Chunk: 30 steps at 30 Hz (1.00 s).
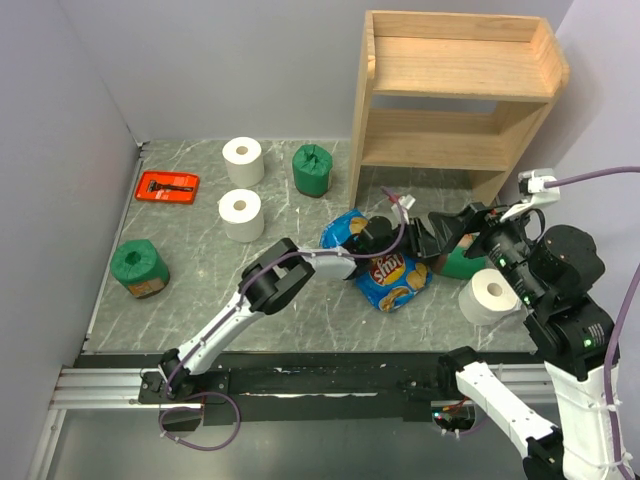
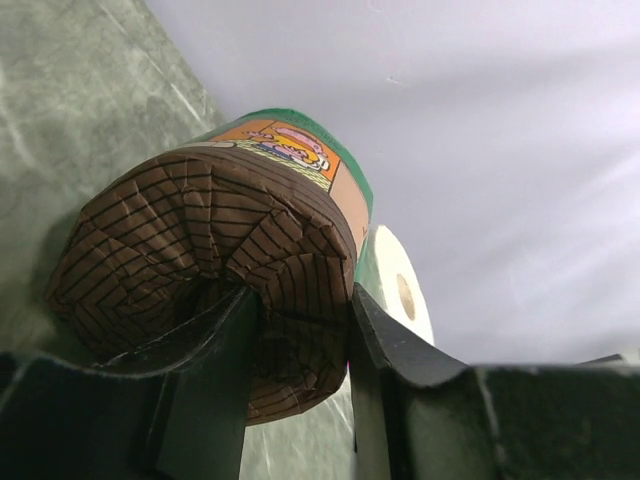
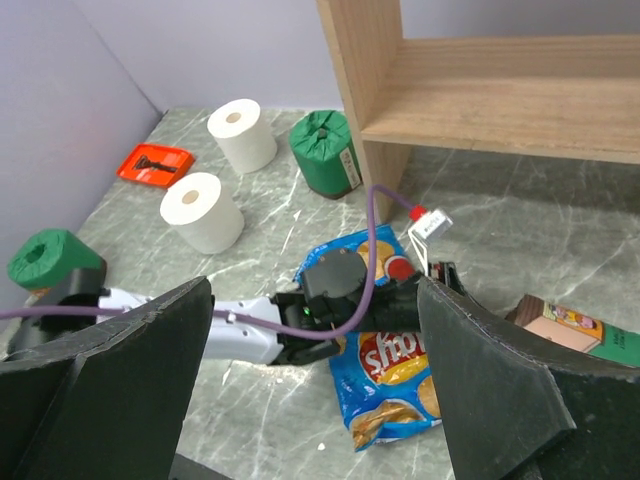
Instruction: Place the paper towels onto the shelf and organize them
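Altogether 6 paper towels [image 1: 243, 160] [image 1: 240, 214] [image 1: 490, 297] [image 1: 313, 170] [image 1: 139, 268] [image 2: 210, 230], 1 shelf [image 1: 460, 70]

From high above and behind the arm bases, looking steeply down from afar over the whole table [image 1: 330, 325], with the shelf [image 1: 450, 70] at one o'clock and the chip bag [image 1: 395, 280] near centre. From the left wrist, pressed close against the brown base of a green-wrapped roll [image 2: 200, 260], facing low across the tabletop toward the wall. From the right wrist, at middle distance and tilted down, sharing with the overhead view the shelf at one o'clock, the white rolls [image 3: 203, 212] at ten o'clock and the chip bag at six, and with the left wrist view only that green-wrapped roll at four o'clock.
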Each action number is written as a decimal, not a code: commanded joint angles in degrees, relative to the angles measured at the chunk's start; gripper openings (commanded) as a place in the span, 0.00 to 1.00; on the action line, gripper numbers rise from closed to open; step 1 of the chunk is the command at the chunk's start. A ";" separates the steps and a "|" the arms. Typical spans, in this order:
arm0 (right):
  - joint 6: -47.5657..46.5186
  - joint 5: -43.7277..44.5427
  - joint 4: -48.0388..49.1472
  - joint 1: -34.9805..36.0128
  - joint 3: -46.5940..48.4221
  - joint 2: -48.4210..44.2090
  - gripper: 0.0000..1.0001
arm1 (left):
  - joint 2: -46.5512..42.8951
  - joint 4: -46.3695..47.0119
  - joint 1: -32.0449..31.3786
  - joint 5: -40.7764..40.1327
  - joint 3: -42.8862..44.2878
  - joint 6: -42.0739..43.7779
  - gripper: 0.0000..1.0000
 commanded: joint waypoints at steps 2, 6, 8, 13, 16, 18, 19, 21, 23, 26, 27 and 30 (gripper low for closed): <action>-0.23 -1.30 1.24 -0.24 1.88 1.10 0.90 | -13.64 10.61 2.92 3.81 -5.71 -3.15 0.38; 0.30 -1.21 1.06 -0.24 1.88 2.06 0.90 | -22.15 15.44 5.20 4.86 -15.71 -4.73 0.38; 0.82 -0.95 1.50 -0.33 1.53 2.85 0.90 | -24.89 16.24 6.52 5.31 -18.37 -4.82 0.37; 1.17 0.72 1.93 -0.42 1.88 5.93 0.90 | -33.95 20.46 10.03 7.50 -27.51 -8.24 0.37; 2.23 1.34 1.94 -0.68 2.23 7.08 0.93 | -39.66 20.20 12.05 8.03 -33.22 -7.72 0.37; 3.54 0.99 2.37 -1.38 1.80 7.43 0.94 | -43.51 20.38 13.03 8.29 -37.25 -7.46 0.37; 4.07 0.81 2.55 -1.82 1.62 7.52 0.95 | -44.84 20.46 13.99 8.47 -38.67 -7.46 0.37; 5.38 -0.50 2.81 -3.66 1.27 7.95 0.96 | -48.61 20.91 14.87 8.47 -42.44 -7.19 0.37; 6.01 -3.65 2.73 -5.42 1.44 8.48 0.96 | -51.00 19.86 16.28 8.47 -44.56 -6.58 0.37; 7.76 -12.93 3.78 -10.07 0.92 9.80 0.96 | -54.87 19.06 17.69 8.56 -47.29 -5.96 0.37; 8.90 -16.03 4.22 -11.13 -0.13 10.41 0.96 | -56.27 19.06 18.04 8.65 -48.08 -5.87 0.36; 11.27 -24.72 8.25 -14.56 -3.90 10.24 0.96 | -58.56 16.88 18.39 8.47 -48.97 -4.65 0.37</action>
